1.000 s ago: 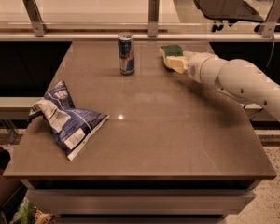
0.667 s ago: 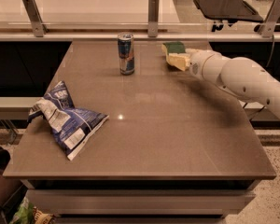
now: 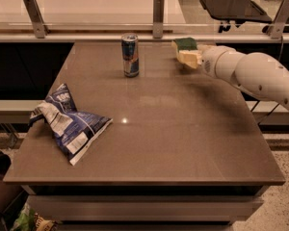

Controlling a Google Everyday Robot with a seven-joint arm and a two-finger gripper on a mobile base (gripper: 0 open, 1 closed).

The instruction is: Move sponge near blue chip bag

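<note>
Blue and crumpled, the chip bag [image 3: 69,124] lies on the left side of the brown table [image 3: 183,143], near its front edge. A drink can [image 3: 130,55] stands upright towards the back, about mid-width. Well to the right of the can, at the far right of the table, the sponge [image 3: 184,44] sits tilted, green top up, clasped at its yellow body by the gripper [image 3: 192,57]. The white arm [image 3: 253,76] reaches in from the right. Sponge and bag are well apart.
</note>
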